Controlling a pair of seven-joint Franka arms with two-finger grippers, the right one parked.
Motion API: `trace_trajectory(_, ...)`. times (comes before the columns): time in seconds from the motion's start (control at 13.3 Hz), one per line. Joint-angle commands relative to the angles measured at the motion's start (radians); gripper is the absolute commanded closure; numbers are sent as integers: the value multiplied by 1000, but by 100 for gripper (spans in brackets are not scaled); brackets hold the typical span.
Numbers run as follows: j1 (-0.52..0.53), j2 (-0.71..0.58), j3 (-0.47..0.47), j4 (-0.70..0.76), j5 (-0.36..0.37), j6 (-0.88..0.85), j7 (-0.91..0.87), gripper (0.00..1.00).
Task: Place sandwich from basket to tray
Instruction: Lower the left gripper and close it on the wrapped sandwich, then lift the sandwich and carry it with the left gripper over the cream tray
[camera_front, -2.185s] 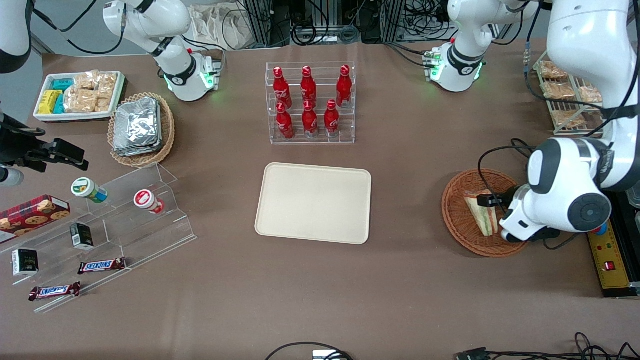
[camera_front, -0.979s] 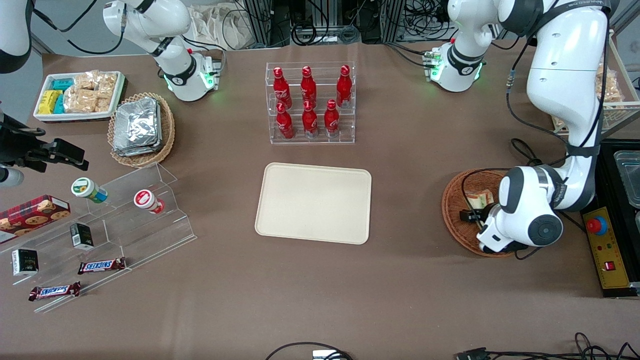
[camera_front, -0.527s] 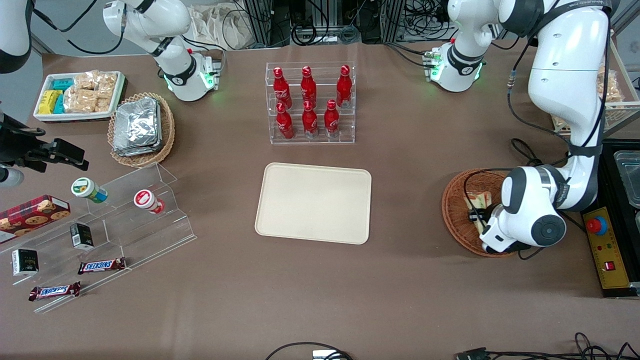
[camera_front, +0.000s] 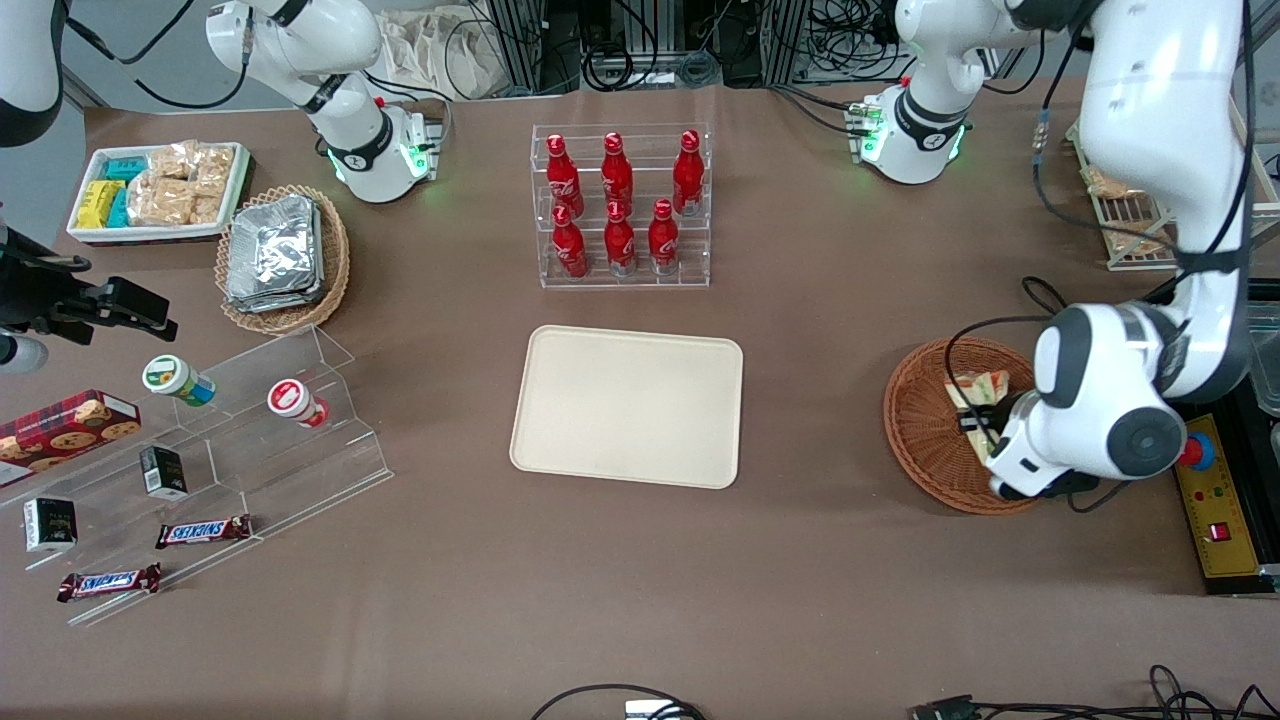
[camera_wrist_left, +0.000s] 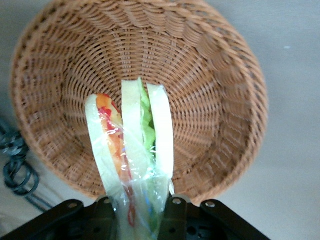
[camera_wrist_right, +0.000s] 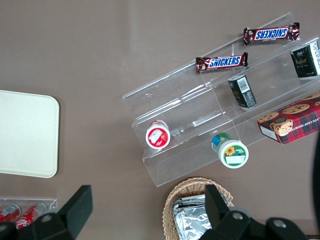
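The sandwich (camera_front: 982, 388) (camera_wrist_left: 131, 134), a clear-wrapped wedge of white bread with green and red-orange filling, is pinched at its narrow end between my fingers (camera_wrist_left: 172, 216). My gripper (camera_front: 985, 425) (camera_wrist_left: 137, 217) is shut on it and holds it in the reddish-brown wicker basket (camera_front: 925, 450) (camera_wrist_left: 210, 75), at the working arm's end of the table. The basket holds nothing else. The cream tray (camera_front: 627, 405) (camera_wrist_right: 25, 135) lies flat and bare at the table's middle, well apart from the basket toward the parked arm's end.
A clear rack of red bottles (camera_front: 620, 205) stands farther from the front camera than the tray. A yellow box with a red button (camera_front: 1208, 500) and black cables lie beside the basket. A wire rack of snack packets (camera_front: 1120, 215) sits at the table's edge.
My gripper came down into the basket and shut on the sandwich. In the last half second the wrist has come down and the fingers have closed on the sandwich.
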Motion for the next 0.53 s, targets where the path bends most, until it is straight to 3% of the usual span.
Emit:
trace_trajectory(0.0,-8,-87,-43,-21,4,-33,2,90)
trace_trajectory(0.45,-10,-110,-243,24,-2,-24,-15,89)
